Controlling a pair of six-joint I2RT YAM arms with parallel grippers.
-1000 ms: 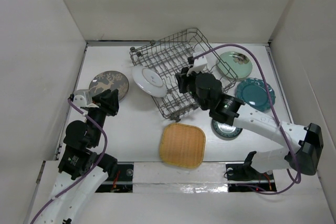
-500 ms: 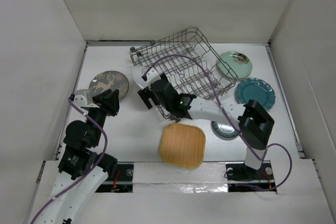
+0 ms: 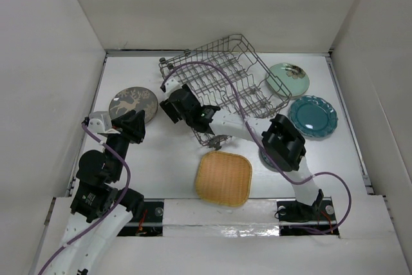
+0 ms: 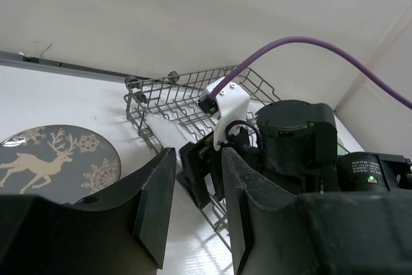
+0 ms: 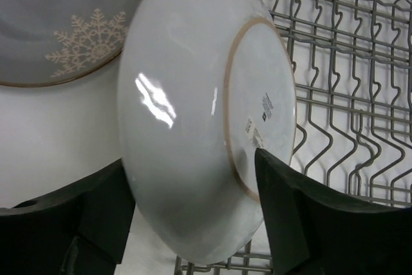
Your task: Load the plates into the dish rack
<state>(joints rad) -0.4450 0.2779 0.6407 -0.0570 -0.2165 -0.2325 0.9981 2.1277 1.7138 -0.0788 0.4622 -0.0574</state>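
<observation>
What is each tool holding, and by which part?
Left tool: nothing, open and empty. Right tool straddles the rim of the tilted plate by the rack; whether it grips it cannot be told.

Right fingers [image 5: 293,223] spread; left fingers [image 4: 154,204] spread.

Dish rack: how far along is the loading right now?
Done: no plate visibly seated among the dish rack tines. In hand: right gripper open astride a white-backed plate at the rack's edge. To go: deer plate, yellow plate, mint plate, teal plate, all on the table.
</observation>
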